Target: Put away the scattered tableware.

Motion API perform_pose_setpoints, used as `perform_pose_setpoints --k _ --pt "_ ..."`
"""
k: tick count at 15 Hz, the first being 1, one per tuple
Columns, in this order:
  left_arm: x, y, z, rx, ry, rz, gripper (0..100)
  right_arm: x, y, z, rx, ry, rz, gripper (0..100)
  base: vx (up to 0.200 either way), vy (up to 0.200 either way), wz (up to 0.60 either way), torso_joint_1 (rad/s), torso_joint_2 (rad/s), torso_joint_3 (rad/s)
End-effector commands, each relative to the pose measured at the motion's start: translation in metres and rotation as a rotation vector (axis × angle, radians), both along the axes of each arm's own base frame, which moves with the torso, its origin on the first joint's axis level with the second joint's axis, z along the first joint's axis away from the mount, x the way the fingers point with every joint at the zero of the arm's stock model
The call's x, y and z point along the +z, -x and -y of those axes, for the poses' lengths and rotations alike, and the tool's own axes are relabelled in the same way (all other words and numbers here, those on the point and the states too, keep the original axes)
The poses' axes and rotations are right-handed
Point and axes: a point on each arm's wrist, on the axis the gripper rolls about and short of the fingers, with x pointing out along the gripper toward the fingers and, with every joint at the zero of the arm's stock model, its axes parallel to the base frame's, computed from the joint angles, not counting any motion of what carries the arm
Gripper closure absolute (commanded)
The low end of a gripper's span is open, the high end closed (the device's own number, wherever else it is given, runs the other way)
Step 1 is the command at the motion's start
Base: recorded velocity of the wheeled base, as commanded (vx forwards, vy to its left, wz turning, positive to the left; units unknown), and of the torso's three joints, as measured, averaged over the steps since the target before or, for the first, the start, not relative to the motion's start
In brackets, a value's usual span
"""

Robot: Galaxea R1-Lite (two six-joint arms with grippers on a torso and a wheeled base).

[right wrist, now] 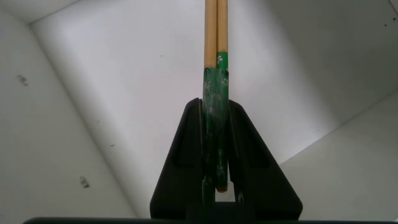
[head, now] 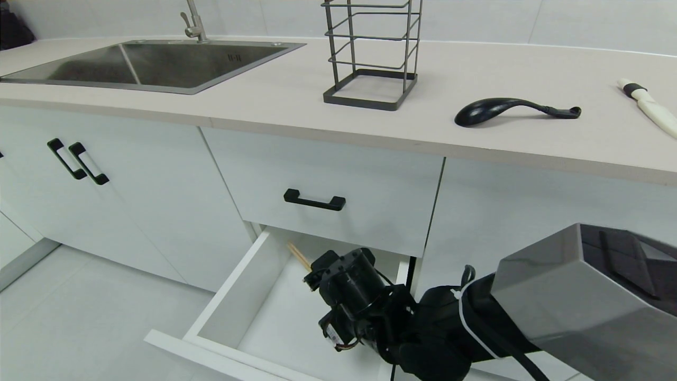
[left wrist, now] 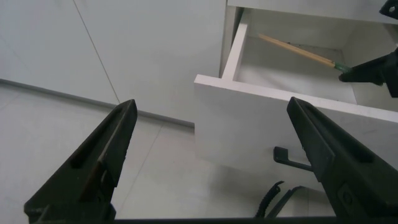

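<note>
A pair of wooden chopsticks (head: 299,256) with green-painted ends is clamped in my right gripper (head: 311,277), which is shut on them inside the open lower drawer (head: 232,286). In the right wrist view the chopsticks (right wrist: 216,62) stick out of the gripper (right wrist: 216,155) over the white drawer floor. My left gripper (left wrist: 211,107) hangs open and empty outside the drawer (left wrist: 280,118), with the chopsticks (left wrist: 295,51) and the right gripper (left wrist: 367,70) in sight beyond it. On the counter lie a black spoon (head: 497,109) and a white-handled knife (head: 650,106).
A dark wire rack (head: 370,53) stands on the counter behind the spoon, and a steel sink (head: 148,63) is set in at the left. A shut drawer with a black handle (head: 314,201) sits just above the open one. Cabinet doors flank it.
</note>
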Motion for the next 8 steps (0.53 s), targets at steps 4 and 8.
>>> perform_pose_setpoints --k 4,8 --pt "0.000 0.000 0.000 0.000 0.000 0.000 0 -0.003 -0.020 -0.015 -0.119 -0.004 -0.024 100 0.000 0.000 0.00 0.000 0.00 0.000" --pt "0.000 0.000 0.000 0.000 0.000 0.000 0 -0.020 -0.024 -0.019 -0.150 0.038 -0.014 100 0.000 0.000 0.00 0.000 0.00 0.000"
